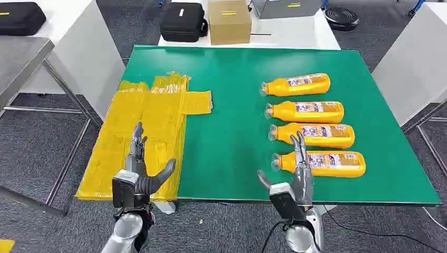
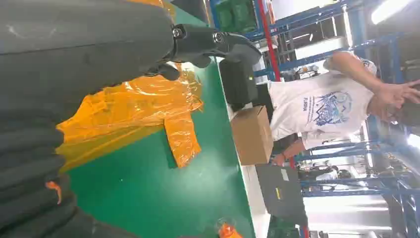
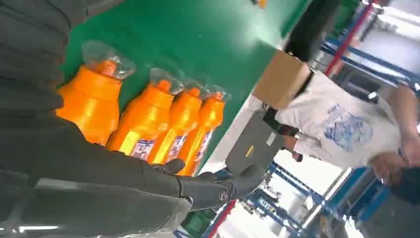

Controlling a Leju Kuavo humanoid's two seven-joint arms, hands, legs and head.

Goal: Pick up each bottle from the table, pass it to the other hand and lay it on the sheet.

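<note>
Several orange bottles lie in a column on the right of the green table (image 1: 237,126), caps pointing left; the nearest bottle (image 1: 321,164) (image 3: 89,101) is at the front. My right hand (image 1: 292,176) (image 3: 99,178) hovers open just right of that bottle's cap, fingers straight and holding nothing. The yellow sheet (image 1: 142,132) (image 2: 129,111) covers the table's left side. My left hand (image 1: 139,171) (image 2: 74,54) is open above the sheet's near part, thumb spread and palm empty.
A cardboard box (image 1: 229,21) (image 2: 252,134) and a black case (image 1: 183,22) stand on the white table beyond. A person in a white shirt (image 2: 322,109) (image 3: 346,124) stands behind that table. A metal table (image 1: 21,58) is at the far left.
</note>
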